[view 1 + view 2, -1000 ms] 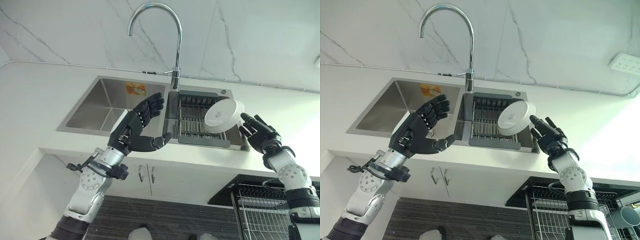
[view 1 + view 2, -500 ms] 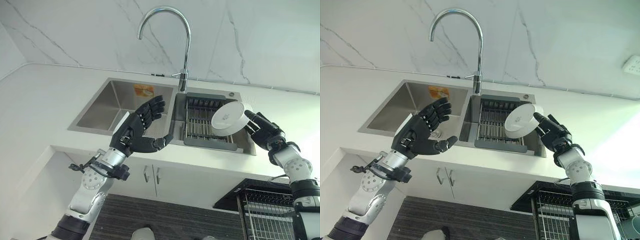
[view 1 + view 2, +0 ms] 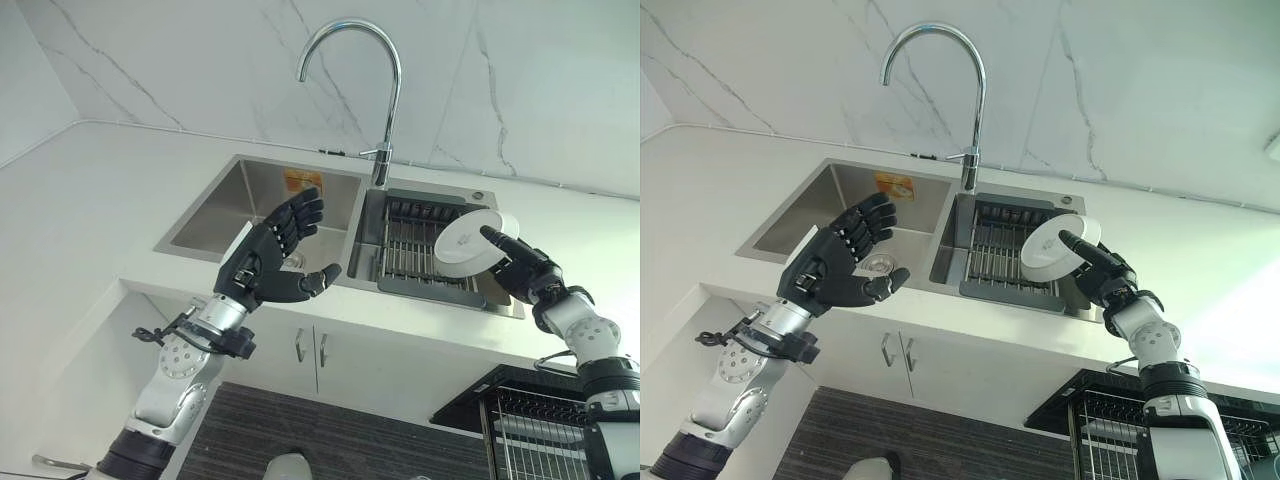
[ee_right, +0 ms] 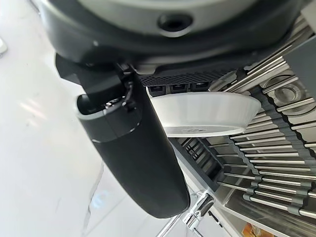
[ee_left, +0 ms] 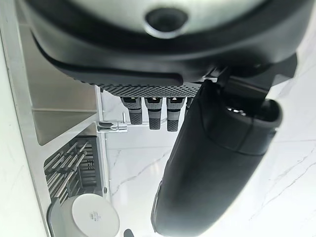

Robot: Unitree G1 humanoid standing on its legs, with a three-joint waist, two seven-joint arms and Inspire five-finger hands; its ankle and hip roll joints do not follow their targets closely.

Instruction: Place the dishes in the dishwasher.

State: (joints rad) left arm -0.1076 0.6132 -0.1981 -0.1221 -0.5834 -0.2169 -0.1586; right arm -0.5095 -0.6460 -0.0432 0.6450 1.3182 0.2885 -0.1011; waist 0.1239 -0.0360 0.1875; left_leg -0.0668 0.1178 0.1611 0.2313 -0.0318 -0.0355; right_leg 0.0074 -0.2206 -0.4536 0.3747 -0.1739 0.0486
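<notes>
Bright, even daylight fills the scene. The white marble wall (image 3: pixel 520 80) and white countertop (image 3: pixel 90 190) are pale and almost shadowless, with a washed-out glare patch on the far right (image 3: pixel 1240 300). The curved chrome tap (image 3: pixel 350 90) carries sharp highlights. The stainless steel sink basin (image 3: pixel 230 210) is darker inside, the white cabinet fronts (image 3: pixel 330 350) are shaded, and the white round bowl (image 3: pixel 468 240) by the open right hand (image 3: pixel 525 275) gleams.

We see two silver-grey arms with rounded joint housings and dark bands at the wrists. Left hand (image 3: pixel 262 268) and right hand (image 3: pixel 520 268) are dark, segmented, glossy black. In the wrist views, thumbs are smooth black shells; fingertips (image 5: pixel 153 112) have ribbed grey pads under a dotted grip strip.
</notes>
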